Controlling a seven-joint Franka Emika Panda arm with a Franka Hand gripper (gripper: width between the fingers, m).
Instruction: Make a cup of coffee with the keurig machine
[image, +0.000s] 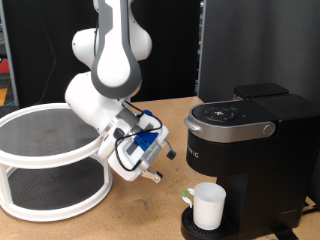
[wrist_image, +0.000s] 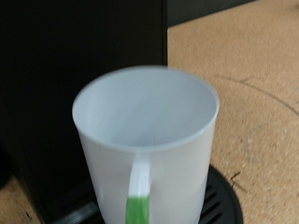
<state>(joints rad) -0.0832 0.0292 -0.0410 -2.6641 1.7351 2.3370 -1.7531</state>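
Observation:
The cup (image: 207, 207) is a small white mug standing upright on the round drip base (image: 190, 226) of the keurig machine (image: 250, 140), under its closed top lid. In the wrist view the cup (wrist_image: 145, 140) fills the frame, empty, with a green stripe on its handle (wrist_image: 138, 199), and the machine's black body (wrist_image: 56, 65) stands behind it. My gripper (image: 157, 176) hangs to the exterior view's left of the cup, a short gap away, pointing towards it. Nothing shows between its fingers. The fingers do not show in the wrist view.
A white round two-tier rack (image: 50, 160) with black mesh shelves stands at the exterior view's left. The table (image: 130, 220) is brown cork board. Black panels stand behind the machine.

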